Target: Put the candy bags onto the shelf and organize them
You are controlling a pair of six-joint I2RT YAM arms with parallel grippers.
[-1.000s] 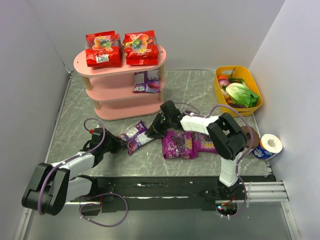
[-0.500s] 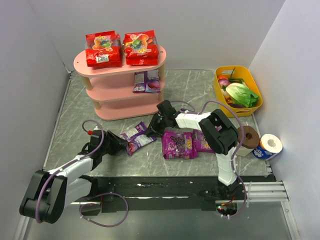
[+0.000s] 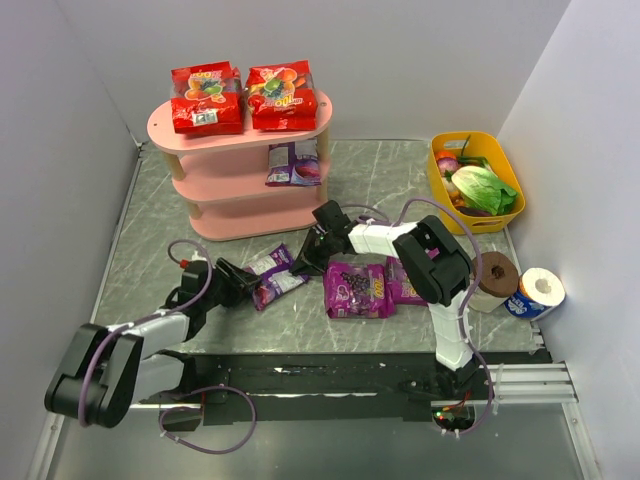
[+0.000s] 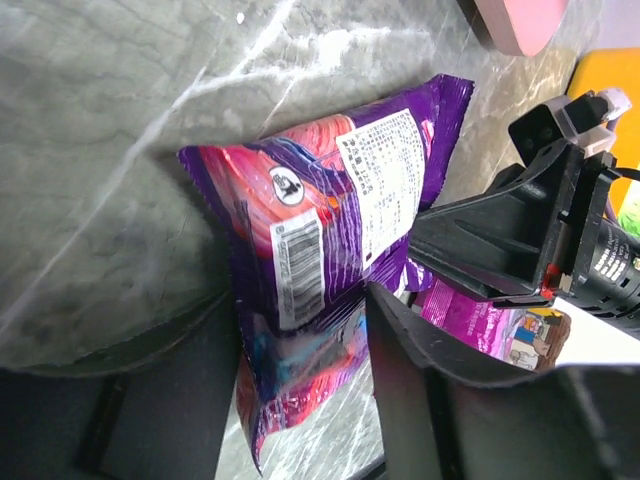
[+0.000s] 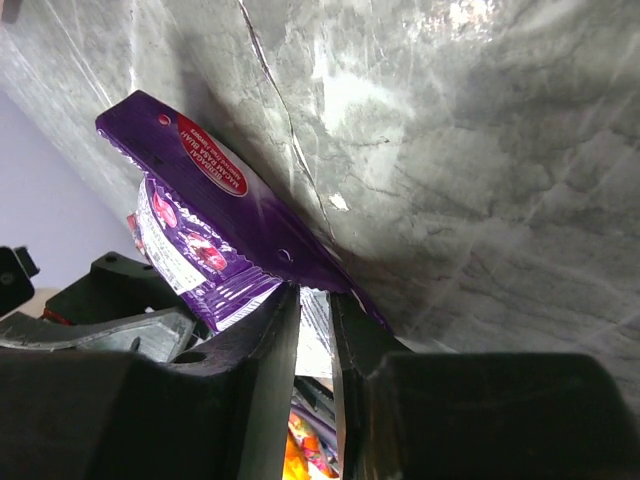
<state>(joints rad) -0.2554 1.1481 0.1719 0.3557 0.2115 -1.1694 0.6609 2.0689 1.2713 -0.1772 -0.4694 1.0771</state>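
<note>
Grey marbled table (image 3: 150, 240) and plain white walls (image 3: 400, 60) filled my overhead feed, with the pink shelf (image 3: 240, 185) standing at the far side. On the shelf's top tier one red bag (image 3: 207, 98) and another red bag (image 3: 281, 95) lay flat, side by side. A blue-violet bag (image 3: 295, 163) sat on the shelf's middle tier, at the end nearer the yellow tub (image 3: 440, 185). The bottom tier I could not see into.

Just in front of the shelf, on the table, lay the loose blue-violet bag (image 3: 272, 275), caught between my two arms. My left gripper (image 3: 240, 282) had its fingers spread apart, and in its wrist view the bag's (image 4: 300, 240) near end, barcode side up, lay in the gap between them; I could not tell whether either finger touched the foil. My right gripper (image 3: 303, 262) reached the bag from the opposite end. Its wrist view showed the two fingers (image 5: 270, 340) drawn close together with the bag's (image 5: 200, 220) sealed edge pinched between them.

Further from the shelf, beside the right arm, one magenta bag (image 3: 356, 290) lay flat, overlapping the other magenta bag (image 3: 405, 292). Well off to the tub side of the shelf stood a brown tape roll (image 3: 497, 275) and a paper roll (image 3: 540, 290).
</note>
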